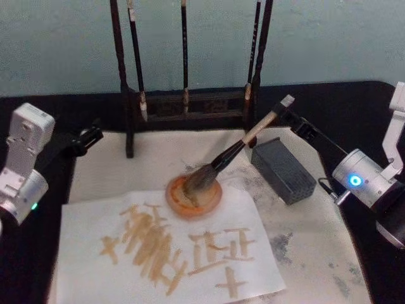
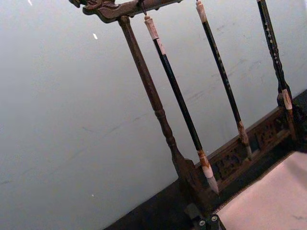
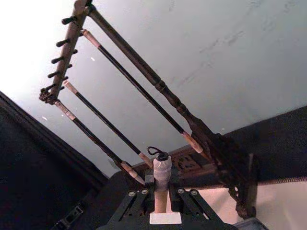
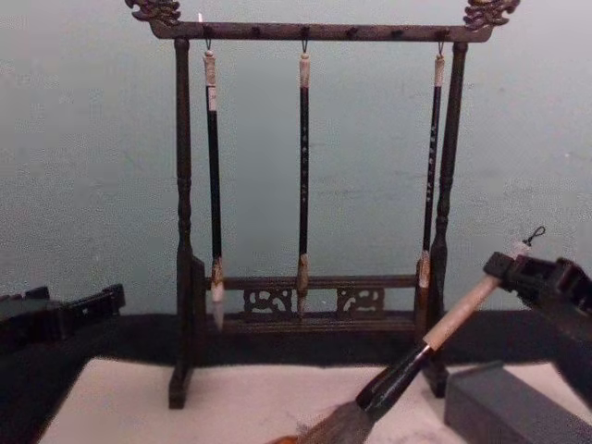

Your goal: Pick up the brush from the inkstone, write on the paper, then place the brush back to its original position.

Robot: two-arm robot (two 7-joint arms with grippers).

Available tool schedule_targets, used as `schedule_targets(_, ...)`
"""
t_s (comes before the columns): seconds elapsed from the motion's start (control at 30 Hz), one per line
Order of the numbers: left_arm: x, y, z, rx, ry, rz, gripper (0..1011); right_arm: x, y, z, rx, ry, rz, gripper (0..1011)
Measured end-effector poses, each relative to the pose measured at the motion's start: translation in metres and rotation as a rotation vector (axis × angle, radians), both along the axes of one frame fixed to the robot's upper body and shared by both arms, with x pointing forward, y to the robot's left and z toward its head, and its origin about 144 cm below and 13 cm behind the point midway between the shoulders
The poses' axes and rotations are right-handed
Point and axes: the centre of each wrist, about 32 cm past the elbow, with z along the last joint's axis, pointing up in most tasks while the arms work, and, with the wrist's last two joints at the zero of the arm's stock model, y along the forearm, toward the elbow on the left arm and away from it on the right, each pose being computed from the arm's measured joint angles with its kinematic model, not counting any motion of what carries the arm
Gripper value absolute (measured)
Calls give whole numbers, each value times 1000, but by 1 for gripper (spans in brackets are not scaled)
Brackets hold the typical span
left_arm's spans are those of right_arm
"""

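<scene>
The brush leans steeply, its bushy bristles down in a round orange dish and its pale handle rising to the back right. My right gripper is shut on the top of the handle; the chest view shows this grip with the brush slanting down from it, and the right wrist view shows the handle between the fingers. The inkstone lies just right of the brush, with nothing on it. The paper, covered in orange strokes, lies in front of the dish. My left gripper hovers at the far left.
A dark wooden brush rack with three slim hanging brushes stands behind the dish. A stained beige mat lies under everything on the black table. The inkstone's corner sits at the chest view's lower right.
</scene>
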Motion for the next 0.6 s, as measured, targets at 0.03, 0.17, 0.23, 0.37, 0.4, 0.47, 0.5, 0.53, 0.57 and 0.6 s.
schedule_targets(0.03,0,0,0,0,0,0,1002,0,0,-1,4,5,-1,175)
schedule_targets(0.17,0,0,0,0,0,0,1002,0,-1,-2,8,13,-5,173)
schedule_targets(0.23,0,0,0,0,0,0,1002,-1,-1,-3,11,17,-8,173)
schedule_targets(0.37,0,0,0,0,0,0,1002,-2,-2,-4,13,25,-16,173)
schedule_targets(0.4,0,0,0,0,0,0,1002,-2,-3,-4,13,27,-17,173)
schedule_targets(0.47,0,0,0,0,0,0,1002,-3,-3,-5,14,30,-21,173)
schedule_targets(0.5,0,0,0,0,0,0,1002,-4,-4,-6,13,35,-25,173)
schedule_targets(0.53,0,0,0,0,0,0,1002,-4,-4,-6,13,35,-25,173)
schedule_targets(0.57,0,0,0,0,0,0,1002,-4,-4,-6,13,38,-27,173)
schedule_targets(0.6,0,0,0,0,0,0,1002,-4,-4,-7,13,44,-31,173)
